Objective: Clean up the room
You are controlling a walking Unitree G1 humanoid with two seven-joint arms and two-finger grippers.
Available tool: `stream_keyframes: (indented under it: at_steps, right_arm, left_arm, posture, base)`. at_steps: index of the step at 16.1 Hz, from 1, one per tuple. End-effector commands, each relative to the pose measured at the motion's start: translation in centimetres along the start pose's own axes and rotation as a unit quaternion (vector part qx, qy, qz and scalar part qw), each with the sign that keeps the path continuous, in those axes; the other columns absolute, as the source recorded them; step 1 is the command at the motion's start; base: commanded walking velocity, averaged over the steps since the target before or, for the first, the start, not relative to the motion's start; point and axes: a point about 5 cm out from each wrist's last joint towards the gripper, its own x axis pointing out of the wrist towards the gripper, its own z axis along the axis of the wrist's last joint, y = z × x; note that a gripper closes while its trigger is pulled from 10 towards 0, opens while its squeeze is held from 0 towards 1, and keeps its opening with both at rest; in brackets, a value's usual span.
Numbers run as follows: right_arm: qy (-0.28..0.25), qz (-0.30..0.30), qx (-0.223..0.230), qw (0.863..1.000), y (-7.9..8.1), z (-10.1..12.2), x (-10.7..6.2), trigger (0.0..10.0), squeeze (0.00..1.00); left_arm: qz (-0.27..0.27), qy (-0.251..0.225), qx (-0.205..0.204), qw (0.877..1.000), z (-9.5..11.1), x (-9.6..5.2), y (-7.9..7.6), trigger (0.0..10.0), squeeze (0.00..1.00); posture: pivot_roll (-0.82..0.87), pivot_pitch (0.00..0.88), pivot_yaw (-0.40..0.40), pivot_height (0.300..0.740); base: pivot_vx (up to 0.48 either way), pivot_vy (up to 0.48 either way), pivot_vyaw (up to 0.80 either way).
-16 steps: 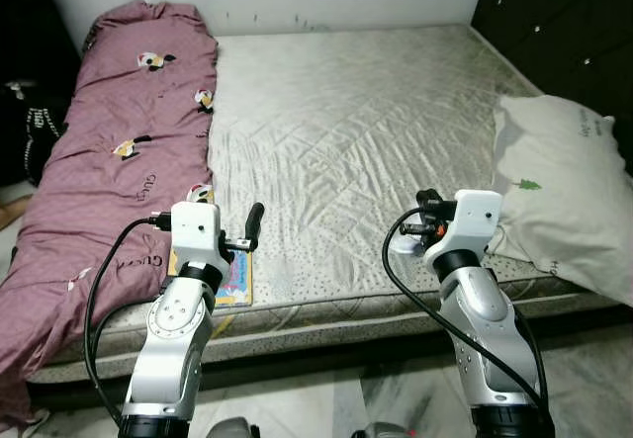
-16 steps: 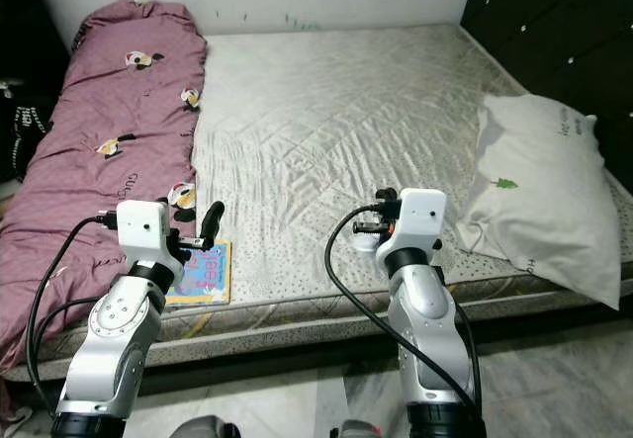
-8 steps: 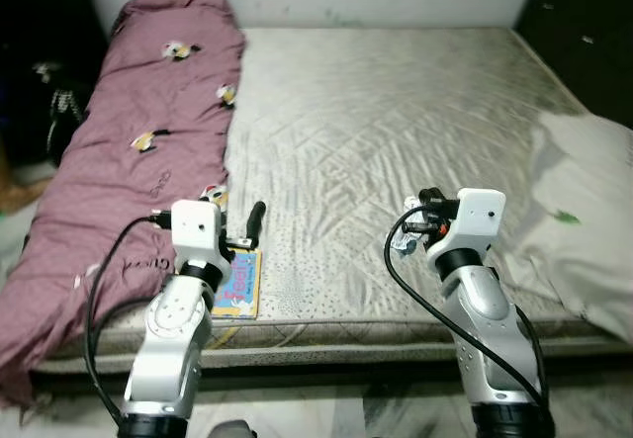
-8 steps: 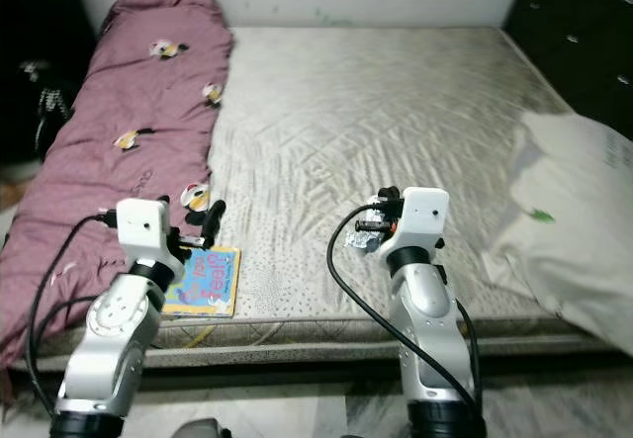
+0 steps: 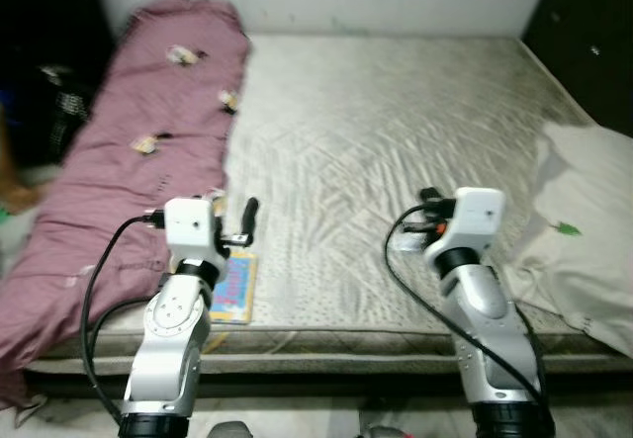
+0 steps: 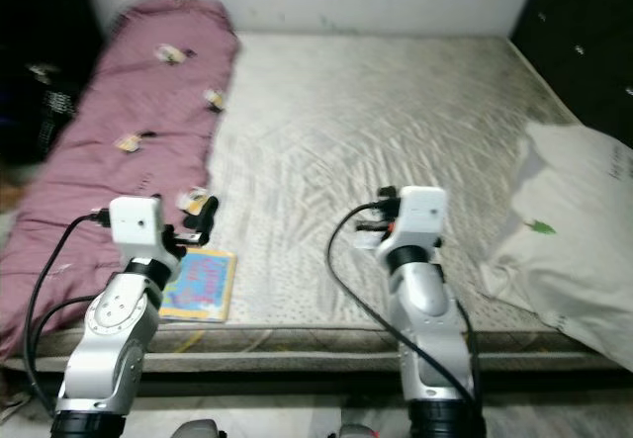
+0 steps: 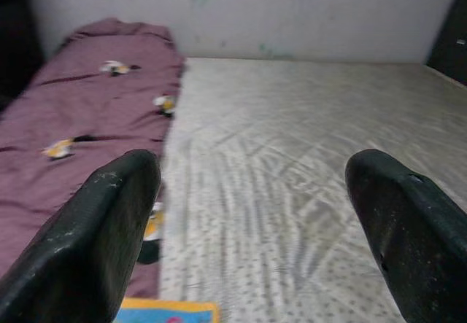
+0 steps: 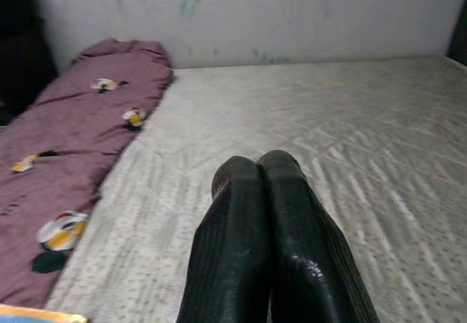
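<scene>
Standing at the near edge of the mattress (image 5: 396, 122), picture book (image 6: 199, 284) looks like the first pickup

Left gripper (image 7: 252, 221) is spread wide well above the book at the near left edge, beside the purple blanket (image 5: 129, 161); I'd drop straight down and pinch its edge. Right gripper (image 8: 266, 192) is pressed closed, empty, over mid-mattress. Head views catch the pillow (image 5: 584, 230) at right; the wrist views don't, though the left one does catch the book's corner.

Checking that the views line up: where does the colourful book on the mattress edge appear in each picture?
Left eye view: book beside the left arm, at the mattress's near edge.
Right eye view: book, same spot.
Left wrist view: a sliver at the bottom.
Right wrist view: a corner at the lower left.
Shared landmark: purple blanket.
</scene>
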Motion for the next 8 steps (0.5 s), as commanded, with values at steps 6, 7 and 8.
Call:
stream_keyframes:
  at_steps: [6, 7, 8]
  right_arm:
    - [-0.003, -0.006, -0.005, 1.0, -0.41, 0.2, 0.09, 10.0, 0.0]
    - [-0.003, -0.006, -0.004, 1.0, -0.42, 0.21, 0.1, 10.0, 0.0]
    - [-0.003, -0.005, -0.005, 1.0, -0.42, 0.23, 0.13, 10.0, 0.0]
  left_arm:
    - [-0.008, 0.0, -0.005, 1.0, 0.13, 0.17, -0.43, 10.0, 0.0]
    - [-0.008, 0.0, -0.004, 1.0, 0.12, 0.19, -0.45, 10.0, 0.0]
    - [-0.009, -0.001, -0.004, 1.0, 0.13, 0.26, -0.51, 10.0, 0.0]
  posture:
    - [-0.01, 0.0, -0.01, 0.74]
    - [-0.01, 0.0, -0.011, 0.74]
    - [-0.01, 0.0, -0.012, 0.74]
  base:
    - [0.0, 0.465, -0.51]
    - [0.0, 0.48, 0.0]
    - [0.0, 0.48, 0.0]
